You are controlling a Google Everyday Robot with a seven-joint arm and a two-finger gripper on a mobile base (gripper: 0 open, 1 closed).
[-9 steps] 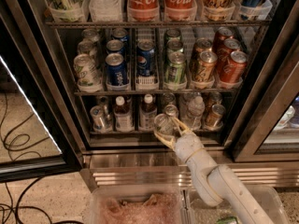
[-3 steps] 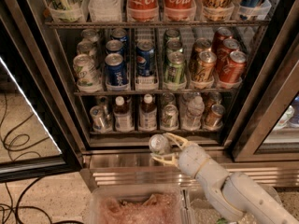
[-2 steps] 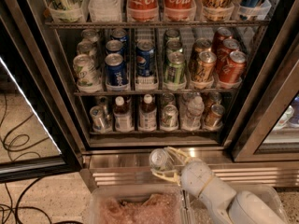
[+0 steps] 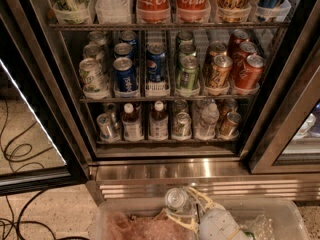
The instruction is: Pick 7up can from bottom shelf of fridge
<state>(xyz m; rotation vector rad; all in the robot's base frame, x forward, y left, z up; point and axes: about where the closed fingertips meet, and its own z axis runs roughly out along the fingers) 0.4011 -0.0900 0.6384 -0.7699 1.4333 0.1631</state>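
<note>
My gripper (image 4: 184, 205) is low in the camera view, in front of the fridge's steel base panel (image 4: 200, 173) and above a plastic bin. It is shut on the 7up can (image 4: 176, 198), whose silver top with pull tab faces up between the cream fingers (image 4: 199, 194). The bottom shelf (image 4: 165, 142) of the fridge (image 4: 60, 74) lies behind the gripper, at about its height. It holds a similar pale can (image 4: 181, 124), white-capped bottles (image 4: 132, 123), clear bottles and a copper can (image 4: 230, 124).
A clear plastic bin (image 4: 295, 219) with pinkish contents sits on the floor under the arm. The middle rack holds blue, green and orange cans. An open glass door (image 4: 30, 149) stands at left, a second door frame (image 4: 285, 134) at right. Cables (image 4: 20, 154) lie on the floor.
The gripper has pulled back from the bottom shelf with the can, staying at about shelf height. The shelf slot it left shows another can.
</note>
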